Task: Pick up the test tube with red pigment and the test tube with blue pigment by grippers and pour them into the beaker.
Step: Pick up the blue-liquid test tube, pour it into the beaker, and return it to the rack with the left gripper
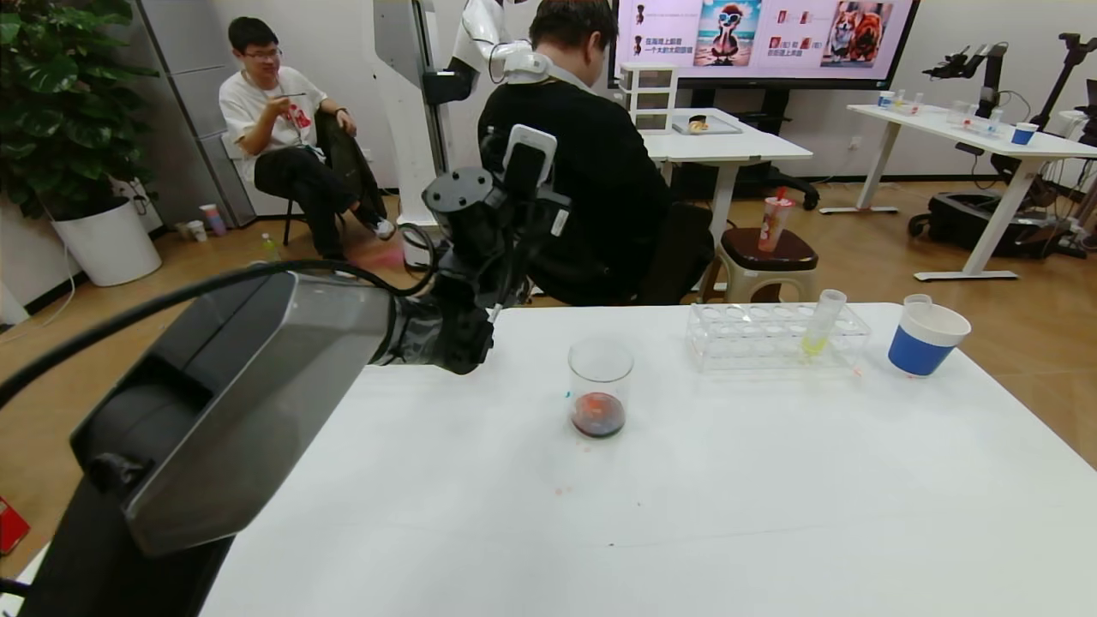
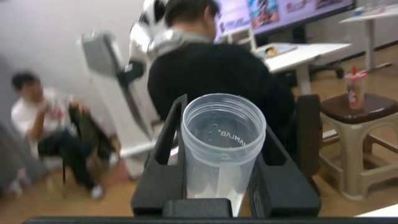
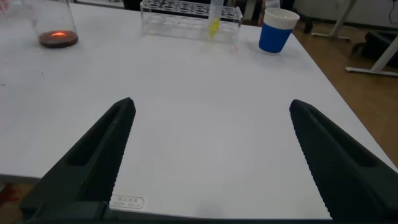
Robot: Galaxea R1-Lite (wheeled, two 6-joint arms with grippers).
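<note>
My left gripper (image 2: 224,115) is shut on a clear test tube (image 2: 221,155) with a rimmed mouth and no liquid in it. In the head view the left gripper (image 1: 514,231) is raised beyond the table's far left edge, left of the beaker (image 1: 600,387). The beaker stands mid-table with dark red liquid at its bottom, and it also shows in the right wrist view (image 3: 57,25). No tube with red or blue liquid shows. My right gripper (image 3: 211,104) is open and empty over the table's near part.
A clear tube rack (image 1: 776,336) stands at the back right with a yellow-green tube (image 1: 818,326) in it. A blue-and-white paper cup (image 1: 926,338) stands right of the rack. A seated man (image 1: 591,171) is just behind the table's far edge.
</note>
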